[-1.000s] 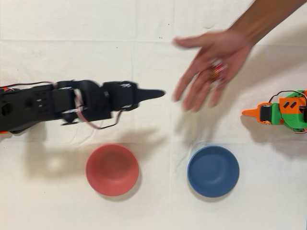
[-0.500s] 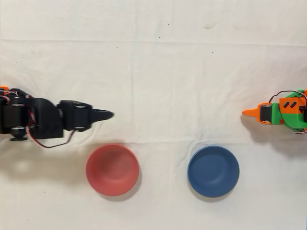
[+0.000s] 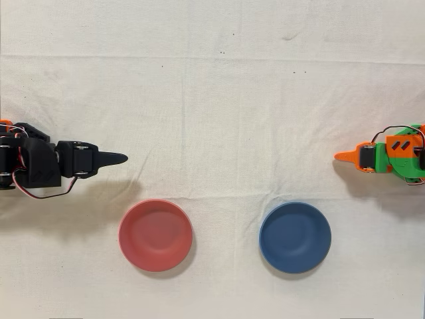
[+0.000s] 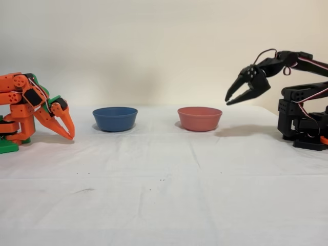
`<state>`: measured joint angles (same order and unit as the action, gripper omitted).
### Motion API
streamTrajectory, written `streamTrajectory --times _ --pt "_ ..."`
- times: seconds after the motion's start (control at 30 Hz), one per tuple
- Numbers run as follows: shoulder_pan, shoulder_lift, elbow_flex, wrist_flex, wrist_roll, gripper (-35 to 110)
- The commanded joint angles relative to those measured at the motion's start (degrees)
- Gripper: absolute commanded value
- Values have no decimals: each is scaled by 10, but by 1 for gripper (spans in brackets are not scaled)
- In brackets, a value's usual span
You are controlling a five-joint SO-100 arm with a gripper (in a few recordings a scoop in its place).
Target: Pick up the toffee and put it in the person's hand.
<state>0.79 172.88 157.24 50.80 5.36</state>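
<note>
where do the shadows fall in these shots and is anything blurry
Overhead view: sharp, soft shadows just below the gripper and under both bowls' lower rims. Fixed view: also sharp, even light, a faint shadow on the cloth beside the black arm.

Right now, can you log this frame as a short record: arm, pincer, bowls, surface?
arm: black arm folded back at its base, at the right in the fixed view
pincer: pincer open, raised above the cloth, nothing between its fingers
bowls: red bowl and blue bowl, apart, upright
surface: white cloth
other: orange arm, idle
</note>
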Motion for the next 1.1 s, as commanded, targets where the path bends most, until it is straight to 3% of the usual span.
streamTrajectory --times 0.0,1.07 --pt "10 45 29 6 5 0" --pt "8 200 214 13 3 0"
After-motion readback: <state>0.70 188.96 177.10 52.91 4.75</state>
